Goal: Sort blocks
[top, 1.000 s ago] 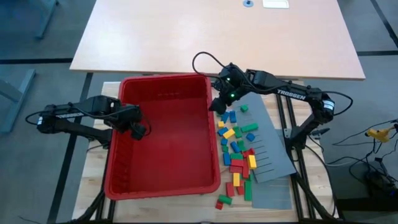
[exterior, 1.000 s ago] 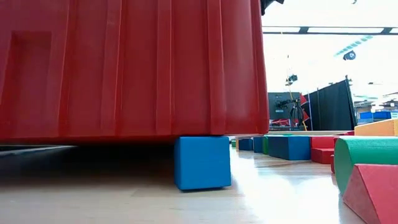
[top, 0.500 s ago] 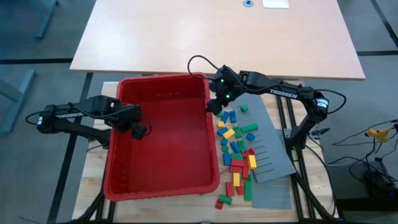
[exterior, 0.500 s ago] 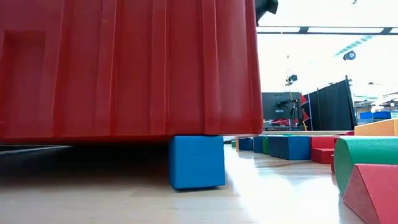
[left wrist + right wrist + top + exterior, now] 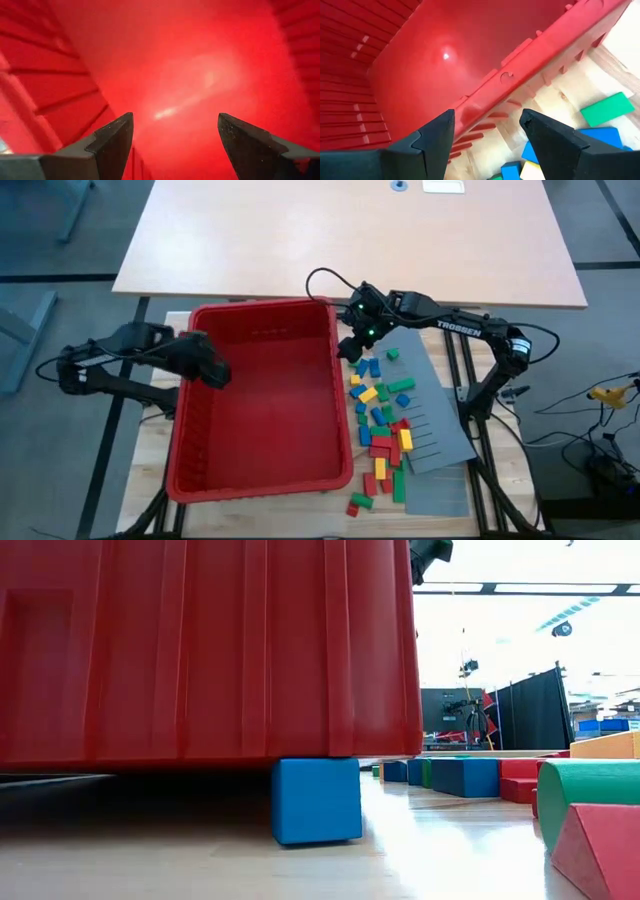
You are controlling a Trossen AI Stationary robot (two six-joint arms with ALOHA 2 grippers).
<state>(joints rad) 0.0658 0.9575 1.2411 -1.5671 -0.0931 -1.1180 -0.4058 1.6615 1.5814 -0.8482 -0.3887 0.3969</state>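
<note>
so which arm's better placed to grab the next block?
Right. Its hand is open at the red bin's right rim, next to the blocks. The left hand, also open, is over the bin's left side, away from them.

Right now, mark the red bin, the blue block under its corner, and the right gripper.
red bin (image 5: 262,485), high view, on its near rim.
blue block (image 5: 316,800), low view, on its front face.
right gripper (image 5: 487,131), right wrist view, between its open fingertips.
</note>
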